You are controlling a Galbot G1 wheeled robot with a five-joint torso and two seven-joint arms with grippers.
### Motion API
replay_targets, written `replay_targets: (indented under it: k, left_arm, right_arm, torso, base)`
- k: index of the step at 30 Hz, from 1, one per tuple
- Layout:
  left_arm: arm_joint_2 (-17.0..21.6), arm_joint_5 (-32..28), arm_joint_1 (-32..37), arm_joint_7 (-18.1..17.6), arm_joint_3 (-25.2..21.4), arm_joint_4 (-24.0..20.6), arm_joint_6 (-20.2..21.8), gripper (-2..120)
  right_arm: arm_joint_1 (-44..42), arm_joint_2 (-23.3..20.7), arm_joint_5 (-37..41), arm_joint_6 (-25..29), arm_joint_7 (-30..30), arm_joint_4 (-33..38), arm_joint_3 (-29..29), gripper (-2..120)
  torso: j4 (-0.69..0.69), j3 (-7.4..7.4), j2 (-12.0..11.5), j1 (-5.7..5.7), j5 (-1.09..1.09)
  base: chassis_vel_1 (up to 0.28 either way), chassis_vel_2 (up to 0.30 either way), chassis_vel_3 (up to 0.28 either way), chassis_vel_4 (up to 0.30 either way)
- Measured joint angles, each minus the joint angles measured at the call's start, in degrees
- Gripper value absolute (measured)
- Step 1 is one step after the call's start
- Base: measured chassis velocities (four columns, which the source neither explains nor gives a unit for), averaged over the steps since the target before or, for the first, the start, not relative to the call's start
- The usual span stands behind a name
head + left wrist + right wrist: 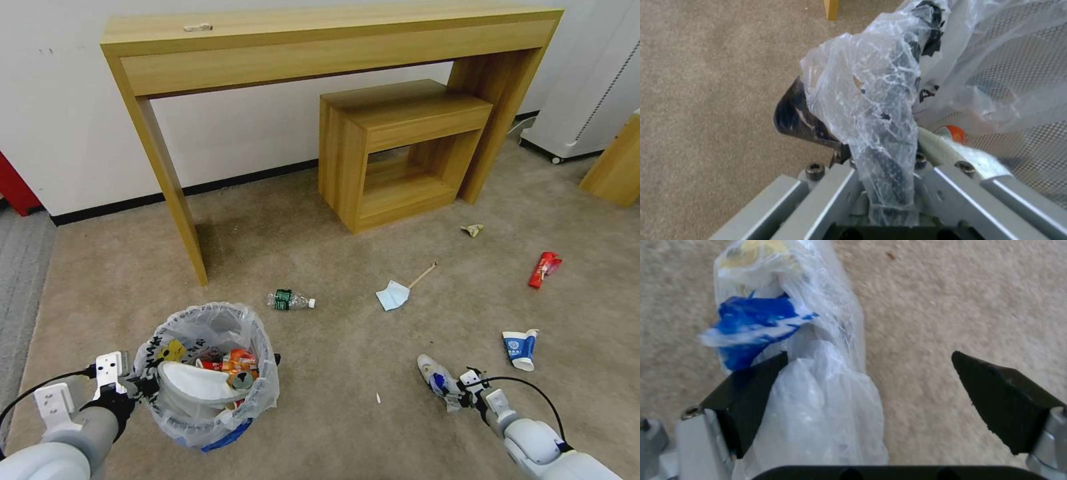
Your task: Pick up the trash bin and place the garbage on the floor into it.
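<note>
left gripper (143,385): at 7 o'clock, near edge of head view, clamped on the rim of the trash bin (207,373) through its plastic liner (871,110)
trash bin: upright, mouth up, holds a white slipper (193,385), an orange can (240,363) and red packets
right gripper (452,393): at 5 o'clock, fingers (751,400) spread apart around a clear plastic-wrapped package (818,380) with a blue patch; one finger touches it, the other is clear
package: lies on the floor (347,347), long axis from 5 towards 11 o'clock
paper cup (521,347): 4 o'clock, on its side, just beyond right gripper
bottle (289,301): centre, lying, cap towards 3 o'clock
mask (393,295): centre-right, wooden stick (423,275) beside it pointing to 1 o'clock
red packet (544,269): 3 o'clock
yellow scrap (472,230): 2 o'clock, near the small wooden shelf (393,147)
far: long wooden table (320,47) against the wall
</note>
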Motion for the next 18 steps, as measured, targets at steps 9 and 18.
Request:
replay_targets:
  k: [9, 18]
  left_arm:
    - [-0.77, 0.61, -0.02, 0.29, 0.35, 0.01, -0.23, 1]
    - [-1.07, 0.66, -0.57, 0.30, 0.51, 0.48, -0.24, 1]
  right_arm:
    - [-0.10, 0.86, -1.61, 2.08, -0.41, 0.11, -1.62, 95]
    - [-1.67, 0.09, 0.05, 2.98, -2.09, 4.66, -1.79, 95]
  torso:
    - [-0.01, 0.00, 0.00, 0.00, 0.00]
    - [-0.01, 0.00, 0.00, 0.00, -0.01]
  base:
    - [0.000, 0.000, 0.000, 0.000]
    - [0.000, 0.000, 0.000, 0.000]
